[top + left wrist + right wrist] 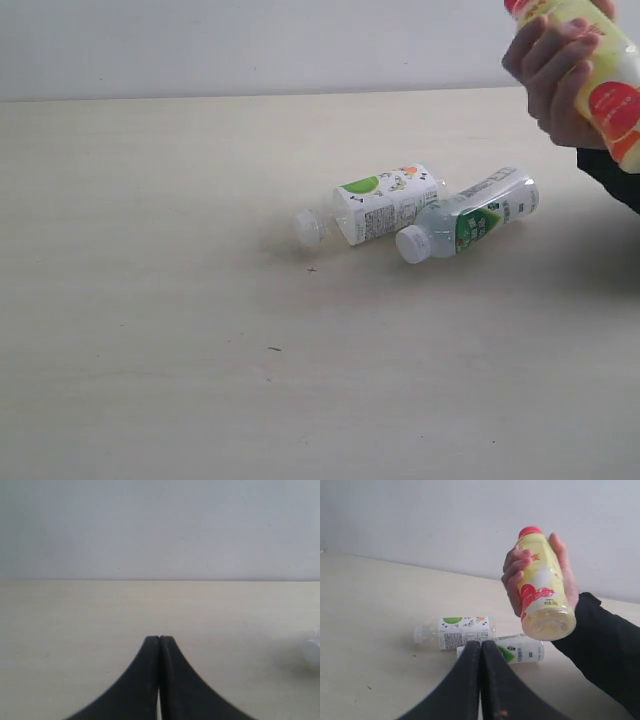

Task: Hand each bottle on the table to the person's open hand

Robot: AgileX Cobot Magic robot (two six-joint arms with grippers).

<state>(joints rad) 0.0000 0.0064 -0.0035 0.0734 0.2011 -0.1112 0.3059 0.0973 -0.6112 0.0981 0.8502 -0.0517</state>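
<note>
So far: the yellow bottle is in the person's hand, whose fingers wrap round it, held up above the far right of the table. You can count that one as handed over.
Left to do: two bottles lie on their sides right of the table's middle. They are the white-labelled bottle and the green-label bottle, side by side and touching or nearly so.
Fourth bottle: none shows in any view, so you cannot tell where it is.
Right gripper: fingers pressed together with nothing between them, pointing toward the two lying bottles but clear of them.
Left gripper: fingers pressed together and empty, well above bare table.
Hand: occupied, not open. You probably need it free before the next pass.
Progress: roughly partway, with at least two hand-overs to go.
</note>
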